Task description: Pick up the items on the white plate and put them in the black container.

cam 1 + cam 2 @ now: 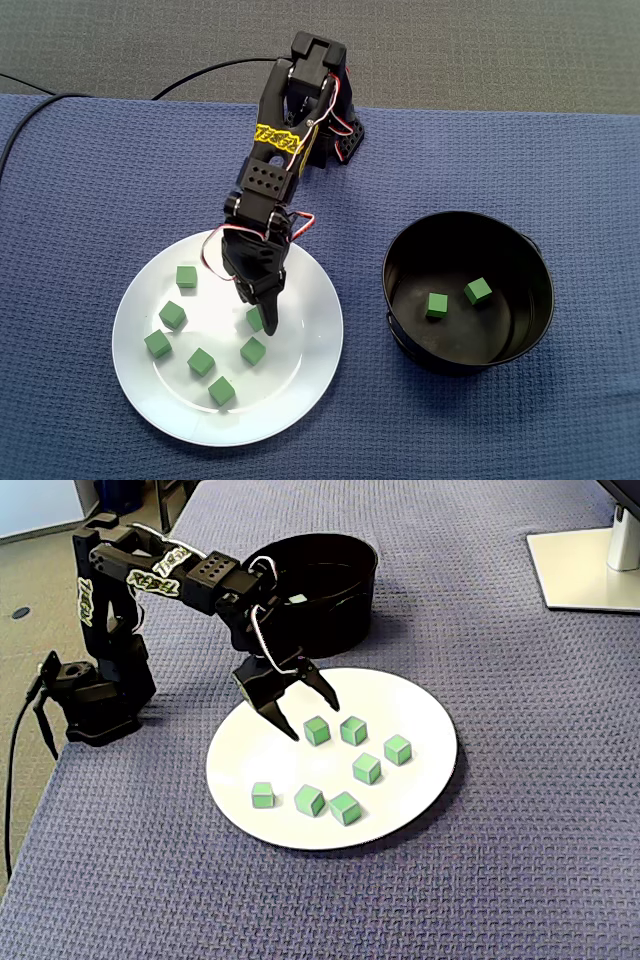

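I have the gripper [311, 716] low over the plate [420, 720], jaws partly open so they can straddle the cube [317, 731] just ahead of their tips; the container [345, 600] sits behind them.

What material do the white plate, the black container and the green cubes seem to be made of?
White plate: glossy, with reflections, perhaps ceramic or plastic. Black container: shiny thin wall, likely metal or plastic. Green cubes: matte, probably foam or painted wood.
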